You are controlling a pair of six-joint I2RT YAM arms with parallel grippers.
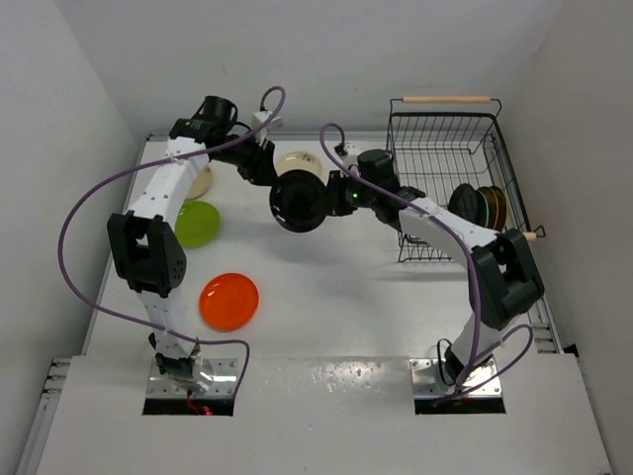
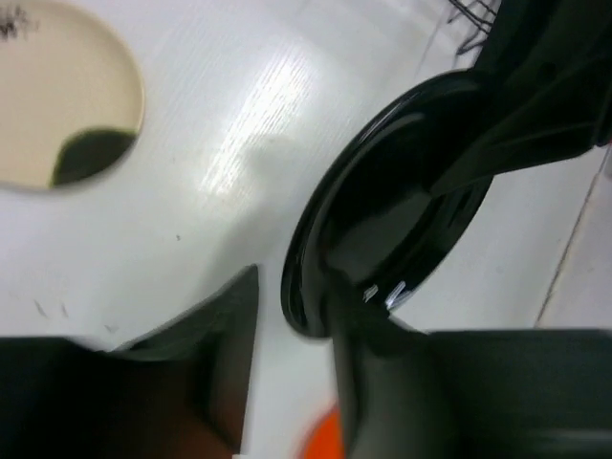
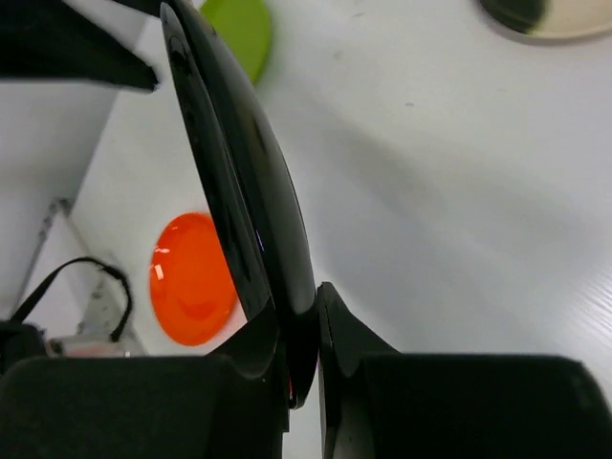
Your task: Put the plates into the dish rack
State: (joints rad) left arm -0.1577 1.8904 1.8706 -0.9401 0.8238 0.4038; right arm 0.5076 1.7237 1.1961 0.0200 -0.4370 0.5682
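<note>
My right gripper (image 1: 334,194) is shut on the rim of the black plate (image 1: 299,203) and holds it tilted above the table, left of the dish rack (image 1: 407,139). The right wrist view shows its jaws (image 3: 298,308) pinched on the plate (image 3: 244,163). My left gripper (image 1: 270,174) is open beside the plate's far rim, which lies between its spread fingers (image 2: 298,287) in the left wrist view (image 2: 382,220). A cream plate (image 1: 300,161), a lime green plate (image 1: 198,224) and an orange-red plate (image 1: 229,301) lie flat on the table.
Another cream plate (image 1: 203,184) lies partly under the left arm. Several plates (image 1: 482,206), dark and brown-gold, stand in the rack's near right part. The rack has a wooden handle (image 1: 445,99) at its far side. White walls close in the table.
</note>
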